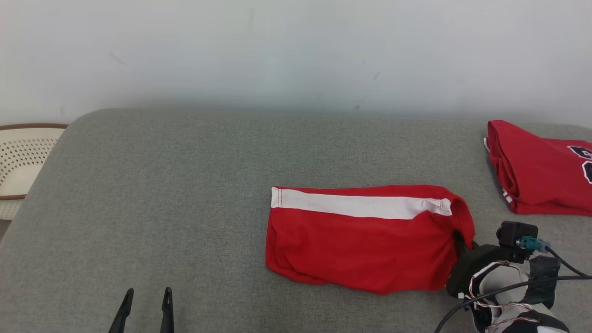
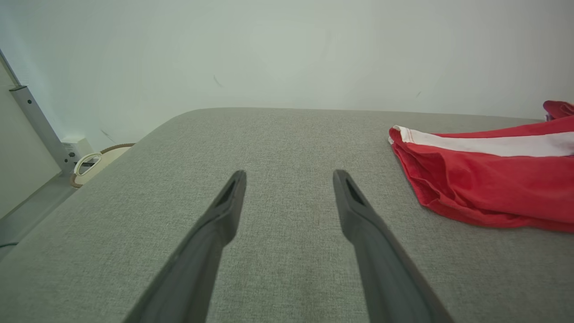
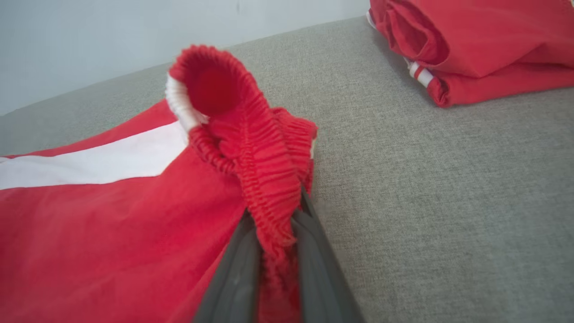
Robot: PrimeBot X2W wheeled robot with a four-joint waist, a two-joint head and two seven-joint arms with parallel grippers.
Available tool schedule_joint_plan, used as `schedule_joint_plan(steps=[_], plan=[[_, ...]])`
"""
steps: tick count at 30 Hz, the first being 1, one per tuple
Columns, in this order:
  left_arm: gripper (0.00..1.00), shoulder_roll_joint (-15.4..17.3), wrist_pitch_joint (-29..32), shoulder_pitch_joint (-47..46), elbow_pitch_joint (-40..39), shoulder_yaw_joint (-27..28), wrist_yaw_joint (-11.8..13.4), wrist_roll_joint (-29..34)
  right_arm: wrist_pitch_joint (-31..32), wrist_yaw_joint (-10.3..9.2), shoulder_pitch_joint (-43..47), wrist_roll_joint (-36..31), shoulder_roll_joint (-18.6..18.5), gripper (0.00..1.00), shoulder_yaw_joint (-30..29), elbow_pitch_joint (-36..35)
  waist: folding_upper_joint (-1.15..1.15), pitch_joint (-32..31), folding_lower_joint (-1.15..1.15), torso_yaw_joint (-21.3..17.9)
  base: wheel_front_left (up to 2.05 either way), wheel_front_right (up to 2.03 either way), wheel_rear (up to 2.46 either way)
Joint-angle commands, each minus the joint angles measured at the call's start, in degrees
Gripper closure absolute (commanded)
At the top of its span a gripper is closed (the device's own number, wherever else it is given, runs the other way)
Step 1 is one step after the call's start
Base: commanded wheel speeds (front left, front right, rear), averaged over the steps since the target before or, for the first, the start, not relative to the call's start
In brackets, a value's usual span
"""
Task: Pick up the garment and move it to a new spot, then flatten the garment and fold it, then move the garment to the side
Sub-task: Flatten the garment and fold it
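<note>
One broad grey padded surface (image 1: 162, 185) is spread across the head view, with a pale wall (image 1: 296, 46) behind it along the top of the frame.

At centre right of that view the garment (image 1: 360, 240) is laid flat on the surface. It is red, folded into a rough rectangle, and a white stripe (image 1: 360, 204) is run along its upper edge. Its right end is lifted slightly off the fabric. In the left wrist view the same garment is seen at the right edge of the frame.

A second red garment (image 1: 536, 175), folded and marked with dark lettering, is placed at the upper right, well apart from the first.

A pale perforated basket (image 1: 23, 157) with a brown rim is partly seen at the left edge, beyond the surface.

At the lower right, the right hand (image 3: 274, 233) is closed on the garment's right end. In the right wrist view its two dark fingers are drawn narrow, and the gathered elastic waistband (image 3: 264, 170) is pinched between them and bunched upward.

At the lower left, the left hand (image 1: 147, 296) is held wide apart, nothing is gripped by it, and its fingers are pointed up the frame over bare grey fabric.
</note>
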Motion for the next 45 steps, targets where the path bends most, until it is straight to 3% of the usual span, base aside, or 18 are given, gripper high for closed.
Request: schedule_joint_plan(steps=[1,9,19,26,41,42,43,44,45], plan=[[0.00,0.1,-0.3,0.5,-0.1,0.0,0.0,-0.6,0.6,-0.03,1.1,1.8,-0.1,1.00,1.1,-1.7,0.00,-0.2,0.00,-0.5,0.00,0.00,0.00],[0.00,0.0,-0.3,0.5,0.1,0.0,-0.7,-0.5,7.7,-0.02,3.8,17.5,-1.1,1.00,8.8,-20.1,0.00,-0.4,0.00,-0.3,0.00,0.00,0.00],[0.00,-0.6,-0.3,-0.5,0.4,-0.5,-0.8,-0.2,12.0,-0.01,4.5,24.2,-1.1,1.00,15.3,-32.4,0.00,0.0,0.00,2.5,0.00,0.00,0.00],[0.00,-1.5,-0.3,-1.4,1.1,-1.1,-1.3,-0.1,13.1,-0.01,2.3,24.4,2.3,1.00,16.8,-30.3,0.00,0.6,0.00,4.8,0.00,0.00,0.00],[0.00,-3.5,-0.3,-4.2,4.0,-2.9,-3.1,0.2,10.0,-0.01,-3.4,21.5,8.4,1.00,16.0,-15.0,0.00,2.2,0.00,9.1,0.00,0.00,0.00],[0.00,-3.5,-0.3,-4.4,4.2,-2.9,-3.3,0.3,9.7,-0.01,-3.8,21.5,8.6,0.92,16.2,-14.4,0.00,2.2,0.00,9.2,0.00,0.00,0.00],[0.00,-3.5,-0.3,-4.6,4.3,-2.8,-3.3,0.3,9.2,-0.01,-4.1,21.4,8.8,0.62,16.5,-13.9,0.00,2.2,0.00,9.3,0.00,0.00,0.00],[0.00,-3.6,-0.3,-4.7,4.4,-2.7,-3.3,0.3,8.9,-0.01,-4.3,21.5,9.0,0.00,16.8,-13.6,0.00,2.2,0.00,9.4,0.00,0.00,0.00],[0.00,-3.6,-0.3,-4.7,4.5,-2.5,-3.4,0.4,8.5,-0.01,-4.3,21.7,9.1,0.00,17.0,-13.6,0.00,2.2,0.00,9.4,0.00,0.00,0.00]])
